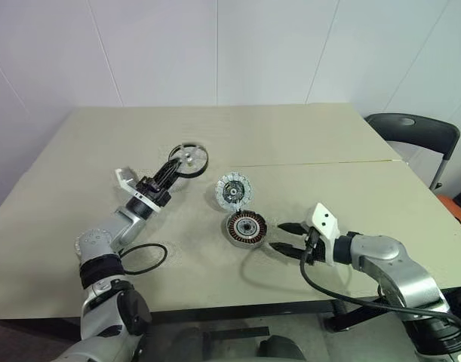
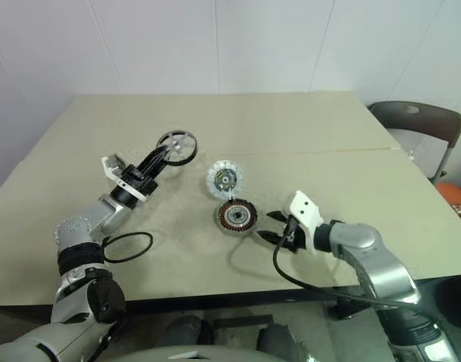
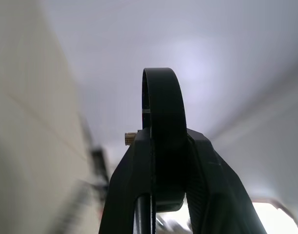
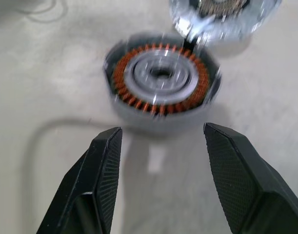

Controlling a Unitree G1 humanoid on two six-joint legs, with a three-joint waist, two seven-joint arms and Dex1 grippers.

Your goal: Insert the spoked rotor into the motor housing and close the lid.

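Rotor (image 1: 189, 159) clamped in left gripper (image 1: 174, 167) jaws, off table. Keep it level, centre over housing (image 1: 247, 228), lower straight. Right gripper (image 1: 287, 237) jaws apart beside housing, could steady it.

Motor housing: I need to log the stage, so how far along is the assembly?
Done: the left pincer has the spoked rotor clamped by its rim and raised off the table. In hand: carrying it toward the motor housing, whose copper windings are uncovered; the open right pincer waits beside it. Left: seating the rotor, then fitting the lid, which lies by the housing, white segments up.
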